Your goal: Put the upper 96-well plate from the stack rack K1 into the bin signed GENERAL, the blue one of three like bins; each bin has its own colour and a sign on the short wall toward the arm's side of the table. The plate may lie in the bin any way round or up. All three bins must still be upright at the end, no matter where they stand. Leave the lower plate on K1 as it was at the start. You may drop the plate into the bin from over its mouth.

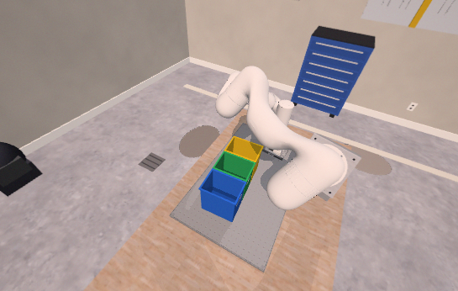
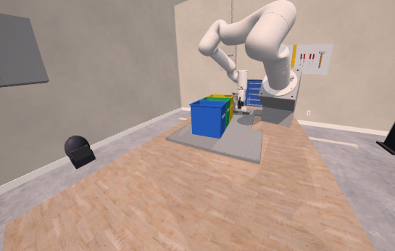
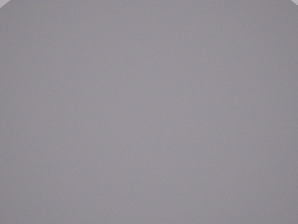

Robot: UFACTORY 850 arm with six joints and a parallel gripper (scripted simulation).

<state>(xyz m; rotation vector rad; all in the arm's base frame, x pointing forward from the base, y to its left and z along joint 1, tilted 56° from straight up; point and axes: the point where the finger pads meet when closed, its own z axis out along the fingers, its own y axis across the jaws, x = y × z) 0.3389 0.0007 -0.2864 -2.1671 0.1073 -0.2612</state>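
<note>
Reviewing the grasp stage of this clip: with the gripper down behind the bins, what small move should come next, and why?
Probably a short straight lift. The gripper sits low beside the yellow bin, shut on what should be the upper plate, though the arm hides the rack. Rising first should free the plate before carrying it to the blue bin.

Blue bin [image 1: 221, 198] at frame centre, green bin [image 1: 234, 166], yellow bin [image 1: 244, 149] (one row), white arm [image 1: 302, 168], grey perforated mat [image 1: 248, 235], light wood-grain table [image 1: 172, 256], blue cabinet [image 1: 332, 73] upper right.
</note>
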